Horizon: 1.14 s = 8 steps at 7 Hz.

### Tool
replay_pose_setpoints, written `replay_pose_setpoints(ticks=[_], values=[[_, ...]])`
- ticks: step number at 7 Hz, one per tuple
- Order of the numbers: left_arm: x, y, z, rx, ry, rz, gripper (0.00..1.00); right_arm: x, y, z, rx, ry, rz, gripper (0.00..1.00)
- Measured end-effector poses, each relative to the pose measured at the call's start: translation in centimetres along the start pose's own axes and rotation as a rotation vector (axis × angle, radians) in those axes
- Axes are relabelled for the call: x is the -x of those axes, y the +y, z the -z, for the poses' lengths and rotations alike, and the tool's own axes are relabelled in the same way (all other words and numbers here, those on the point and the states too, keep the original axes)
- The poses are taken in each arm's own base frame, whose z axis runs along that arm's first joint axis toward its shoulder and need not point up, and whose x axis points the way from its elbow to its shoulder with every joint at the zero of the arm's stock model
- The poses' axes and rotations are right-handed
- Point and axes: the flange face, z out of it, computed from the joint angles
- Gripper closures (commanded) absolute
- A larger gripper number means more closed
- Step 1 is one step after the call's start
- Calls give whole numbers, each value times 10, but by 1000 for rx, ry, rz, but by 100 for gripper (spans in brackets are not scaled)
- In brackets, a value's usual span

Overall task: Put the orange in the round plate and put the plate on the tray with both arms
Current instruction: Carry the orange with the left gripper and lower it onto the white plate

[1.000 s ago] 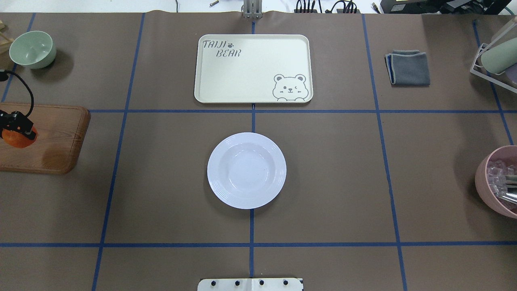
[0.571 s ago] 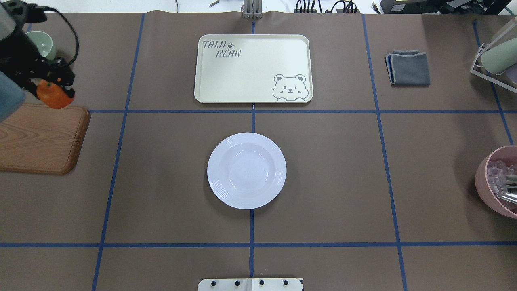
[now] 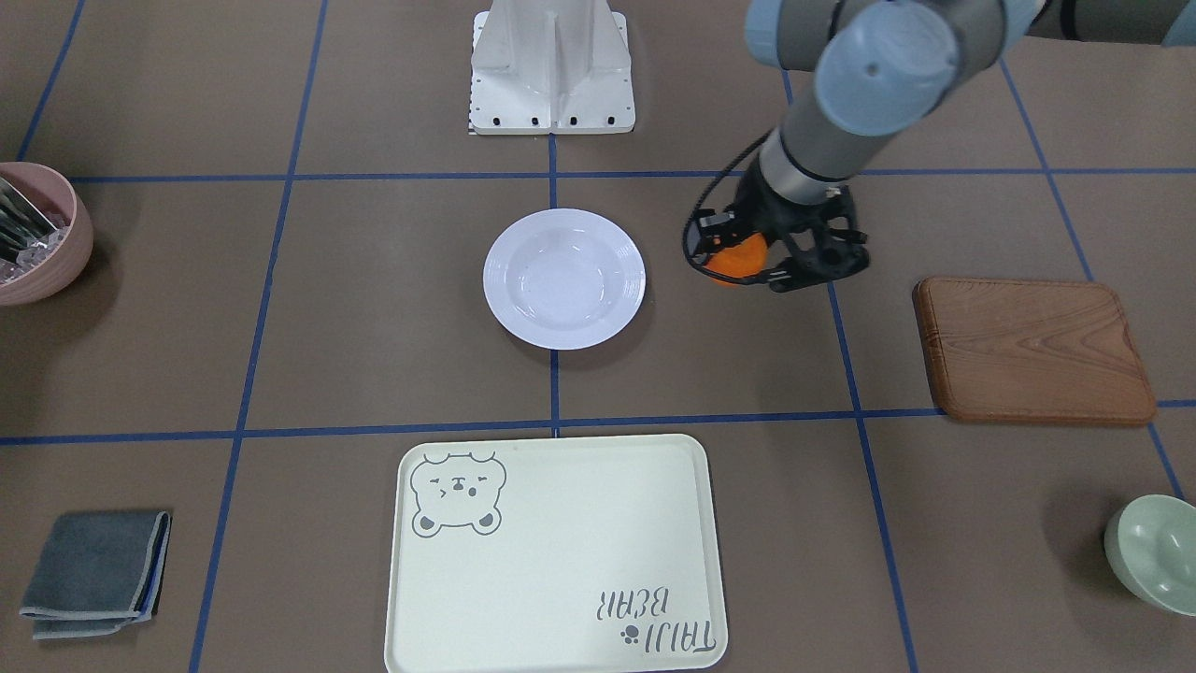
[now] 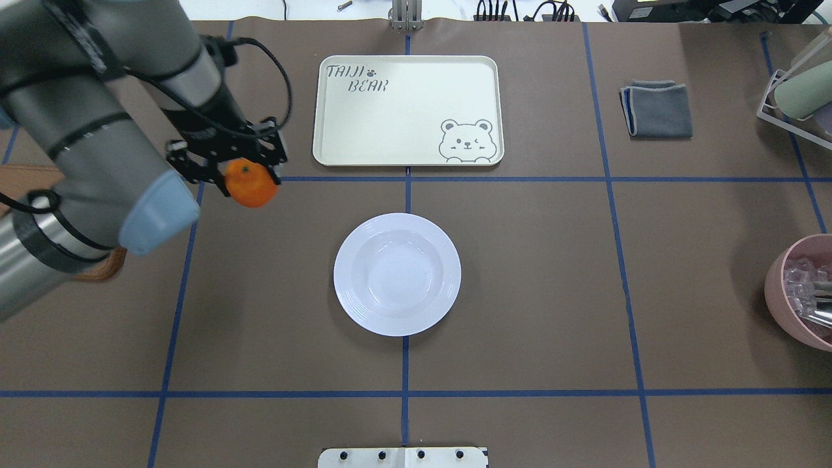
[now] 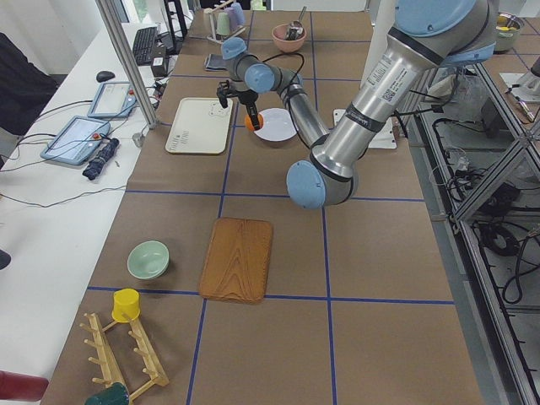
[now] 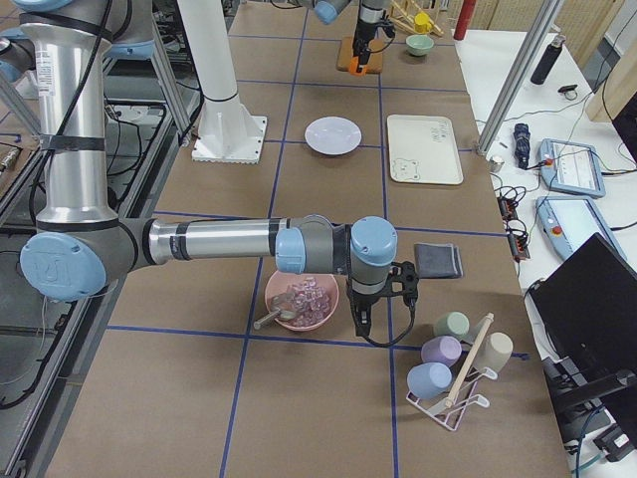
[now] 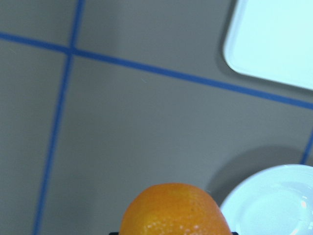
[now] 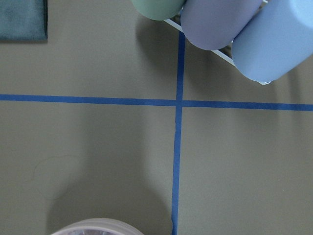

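Transport step: the left fingers (image 4: pixel 216 177) grip the orange (image 4: pixel 250 184) above the counter (image 4: pixel 552 292), left of the empty round plate (image 4: pixel 397 273) at its centre. The tray (image 4: pixel 407 110) lies toward the far edge. Next, probably: centre over the plate, lower, release. The right fingers (image 6: pixel 360 321) are open.

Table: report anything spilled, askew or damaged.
Nothing stands out. The plate sits upright and empty, the tray lies flat and square to the tape lines, and the orange looks whole in the left gripper.
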Motion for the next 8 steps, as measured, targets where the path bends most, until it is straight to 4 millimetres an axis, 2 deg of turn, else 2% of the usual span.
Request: replay_pose_setpoints(ticks=[1,2,3,5,6,7,8], values=[[-46,24,-33,-6,5,28,100,0,0,0,1,-4,-2,0],[-82,35,-62,-12,5,40,100,2,0,0,3,-19,-8,0],[-101,41,-87,-17,2,35,100,5,0,0,3,-42,-28,0],[-111,52,-130,-8,-22,18,100,10,-2,0,3,-65,-76,0],[-113,60,-143,-5,-33,8,95,11,-2,0,3,-67,-80,0],[-115,68,-152,-1,-31,-6,20,12,-3,0,3,-68,-81,0],[-117,73,-158,-3,-25,-19,2,14,-3,1,2,-69,-79,0]])
